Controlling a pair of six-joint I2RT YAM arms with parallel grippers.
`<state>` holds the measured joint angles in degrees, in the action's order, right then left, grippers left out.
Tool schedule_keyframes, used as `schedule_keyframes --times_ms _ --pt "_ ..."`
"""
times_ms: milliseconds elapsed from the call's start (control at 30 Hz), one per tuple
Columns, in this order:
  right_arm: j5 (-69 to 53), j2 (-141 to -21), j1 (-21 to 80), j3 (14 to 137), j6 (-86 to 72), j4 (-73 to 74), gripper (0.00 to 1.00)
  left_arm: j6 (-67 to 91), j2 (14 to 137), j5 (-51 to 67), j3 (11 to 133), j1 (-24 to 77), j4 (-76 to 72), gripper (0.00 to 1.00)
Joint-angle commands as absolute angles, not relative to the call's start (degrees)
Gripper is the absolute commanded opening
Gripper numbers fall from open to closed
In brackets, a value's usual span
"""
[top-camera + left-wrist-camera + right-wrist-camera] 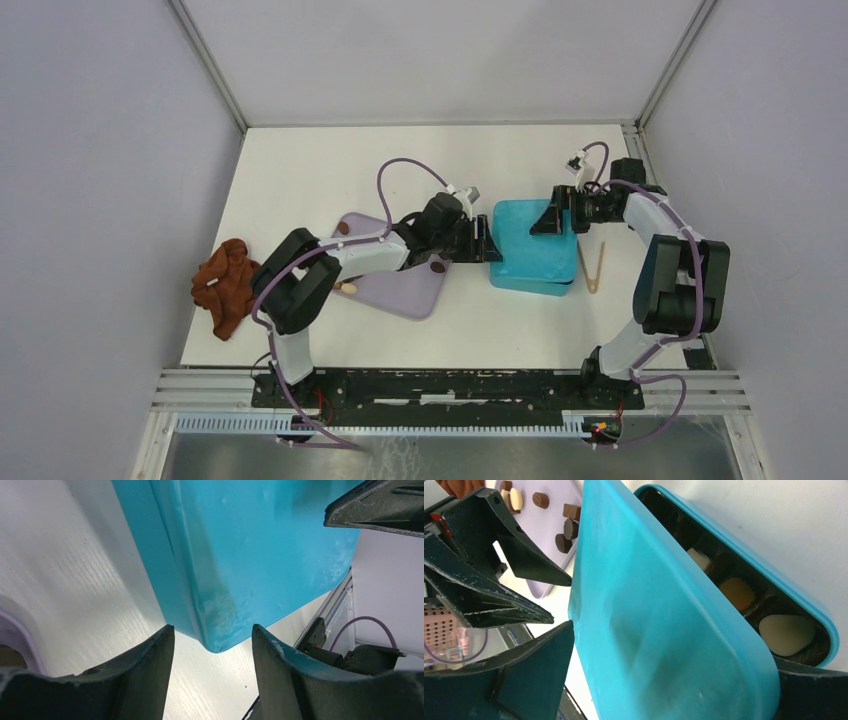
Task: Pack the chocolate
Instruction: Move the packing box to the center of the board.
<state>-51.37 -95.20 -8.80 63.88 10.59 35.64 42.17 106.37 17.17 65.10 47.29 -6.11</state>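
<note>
The teal box (535, 265) stands right of the purple tray (400, 285). Its teal lid (664, 630) lies tilted and shifted over it, leaving a slit. In that slit show cream and brown chocolates (786, 632). My right gripper (547, 218) is open at the lid's right part, with one finger over its top. More chocolate pieces (564, 527) lie on the tray; one dark piece (437, 266) sits near its right edge. My left gripper (212, 635) is open and empty, with a corner of the box (220, 580) just ahead of its fingertips.
A rust-brown cloth lump (225, 285) lies at the table's left edge. Wooden tongs (593, 268) lie just right of the box. My right gripper's finger (380, 505) shows at the top right of the left wrist view, close to my left gripper.
</note>
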Motion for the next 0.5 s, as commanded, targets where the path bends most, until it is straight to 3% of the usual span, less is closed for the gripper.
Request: schedule_keyframes --times_ms 0,200,467 --pt "-58.2 -96.7 -11.1 65.3 9.8 33.1 0.94 42.5 107.9 19.5 66.0 46.7 -9.2 0.64" --pt "-62.4 -97.9 -12.0 62.9 6.7 30.1 0.94 42.5 109.0 20.4 67.2 46.6 -9.4 0.64" --pt "-53.7 -97.1 -12.2 64.6 9.0 32.1 0.93 43.1 110.0 21.2 67.8 46.6 -10.3 0.64"
